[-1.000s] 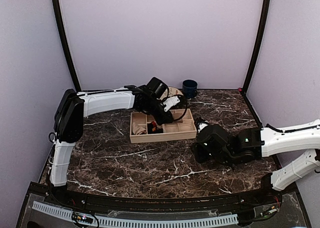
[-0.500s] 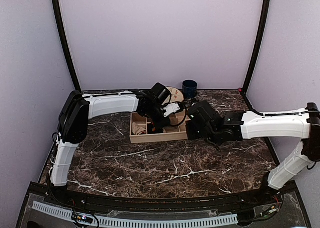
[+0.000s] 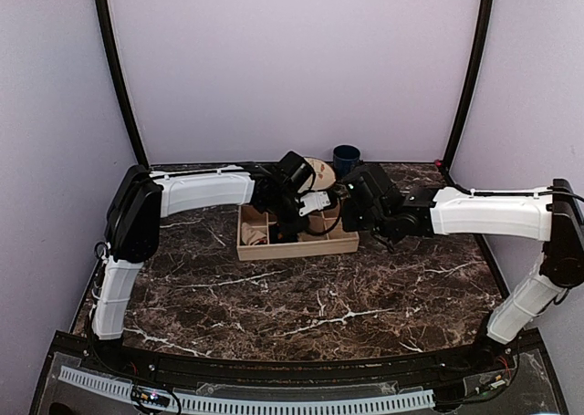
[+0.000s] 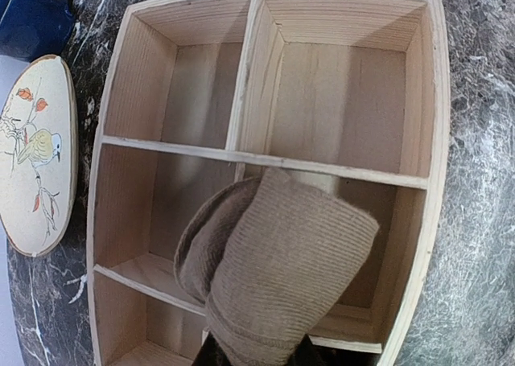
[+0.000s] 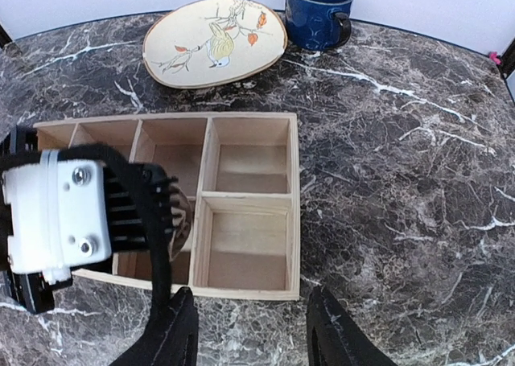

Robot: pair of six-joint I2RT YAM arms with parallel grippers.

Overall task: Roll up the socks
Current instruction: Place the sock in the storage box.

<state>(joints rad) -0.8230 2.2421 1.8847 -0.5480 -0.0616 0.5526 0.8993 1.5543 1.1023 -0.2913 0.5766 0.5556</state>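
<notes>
A rolled plain tan ribbed sock (image 4: 273, 277) hangs above the wooden divided tray (image 4: 241, 157), with my left gripper (image 4: 251, 356) shut on its lower end. In the right wrist view a bit of that sock (image 5: 182, 220) peeks out behind the left wrist (image 5: 56, 221). My right gripper (image 5: 253, 334) stands open over the marble at the tray's right end, nothing between its fingers. From the top, the left gripper is over the tray (image 3: 301, 247), the right gripper (image 3: 345, 212) by its right edge. A beige sock (image 3: 255, 236) lies in a left compartment.
A round plate with a bird painted on it (image 5: 216, 41) and a dark blue mug (image 5: 319, 12) stand behind the tray near the back wall. The tray's two right compartments (image 5: 249, 253) hold nothing. Dark marble table (image 3: 301, 306) spreads in front.
My right arm has swung from the table's right front up to the tray's right side. The left arm shifted slightly, still holding the tan sock.
</notes>
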